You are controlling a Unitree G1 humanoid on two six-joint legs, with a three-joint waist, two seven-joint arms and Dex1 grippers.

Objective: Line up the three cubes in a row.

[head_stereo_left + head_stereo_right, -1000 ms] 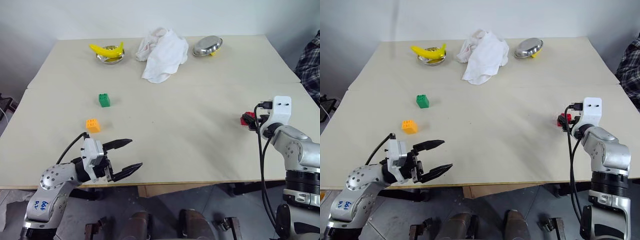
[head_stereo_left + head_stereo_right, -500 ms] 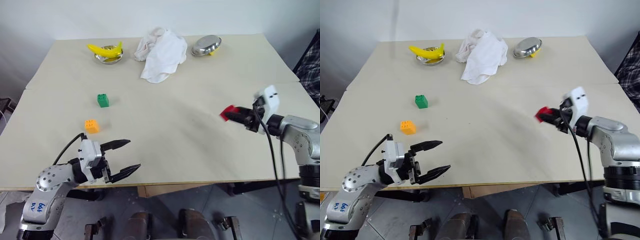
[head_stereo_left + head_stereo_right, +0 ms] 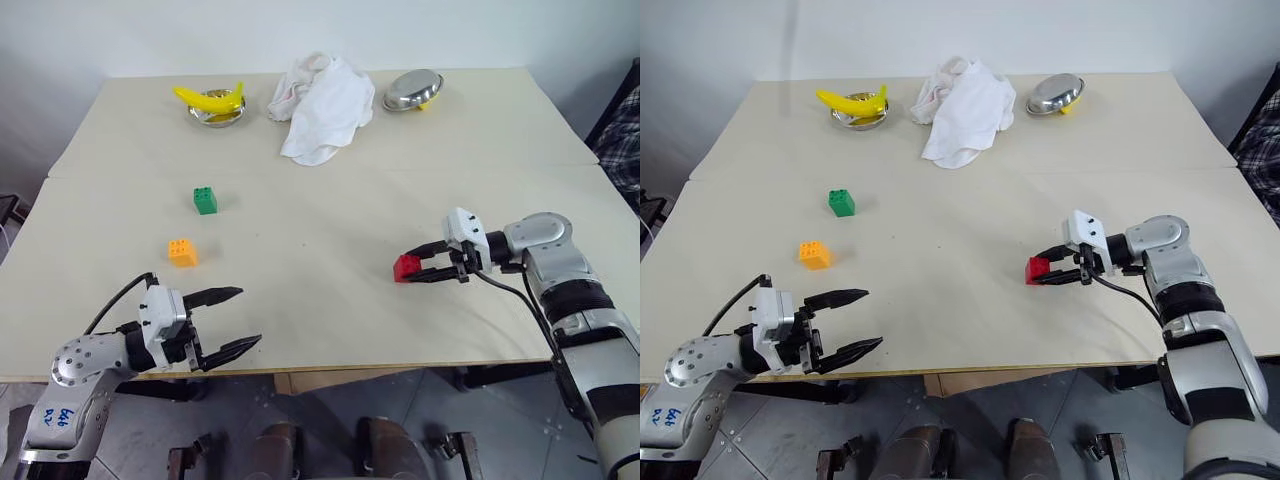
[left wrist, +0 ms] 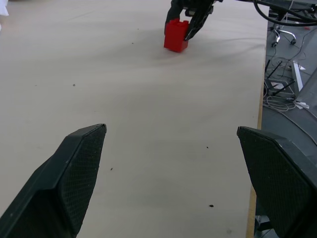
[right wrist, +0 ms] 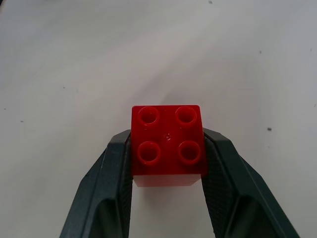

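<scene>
Right fingers [image 5: 168, 193] clamped on red cube [image 5: 168, 144]

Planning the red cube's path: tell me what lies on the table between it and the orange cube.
Nothing: in the left eye view the table is bare between the red cube, held in the right gripper, and the orange cube.

red cube [image 5: 168, 144] clamped in right gripper [image 5: 168, 163]

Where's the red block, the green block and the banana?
red cube [image 5: 167, 144]: right wrist view, its studded top.
green cube [image 3: 205, 200]: left eye view, its middle.
banana [image 3: 208, 98]: left eye view, middle of its curve.
</scene>
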